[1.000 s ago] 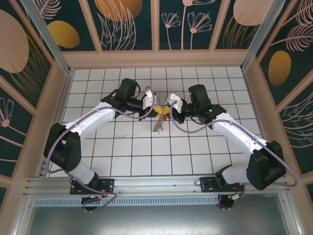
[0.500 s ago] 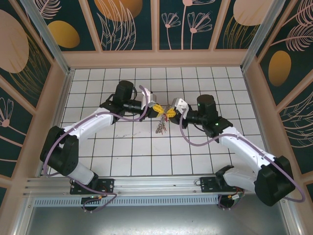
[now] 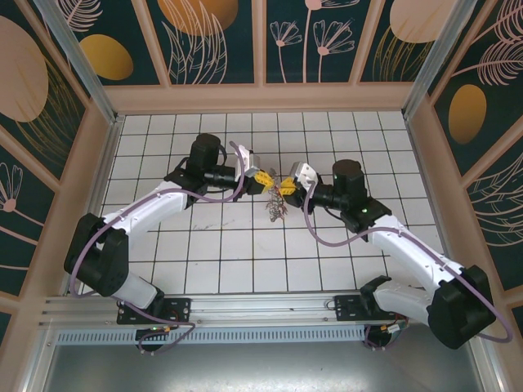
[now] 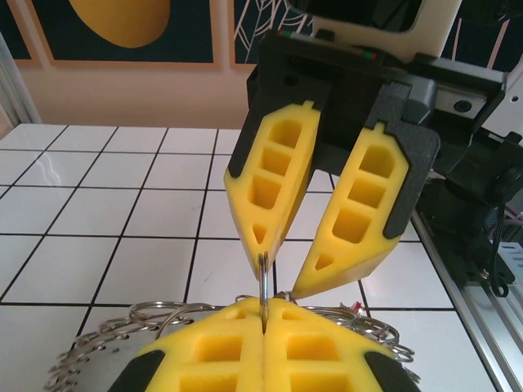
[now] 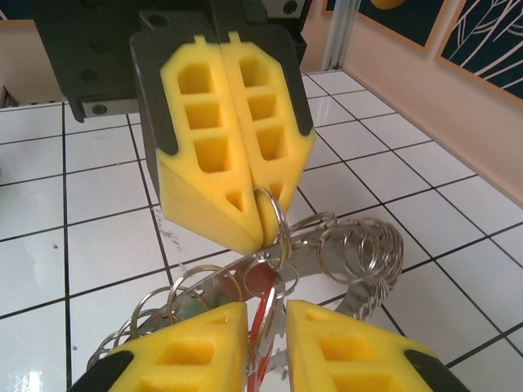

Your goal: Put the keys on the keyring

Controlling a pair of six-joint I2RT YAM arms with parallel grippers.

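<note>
Your white tiled table (image 3: 204,245) carries both arms, the left arm (image 3: 155,208) and the right arm (image 3: 400,245), reaching in to meet just beyond its middle. Your left gripper (image 3: 263,180) is clenched, its yellow pads pressed together on a small wire ring (image 5: 276,219). Your right gripper (image 3: 286,189) faces it just to the right, nearly tip to tip, with its fingers parted and clamping nothing. The keyring (image 3: 274,211) hangs under the two grippers, on their near side, its rim crowded with small rings. You cannot tell whether its lower edge touches the tiles. A red tag (image 5: 263,314) sits in the gap between your right fingers.
</note>
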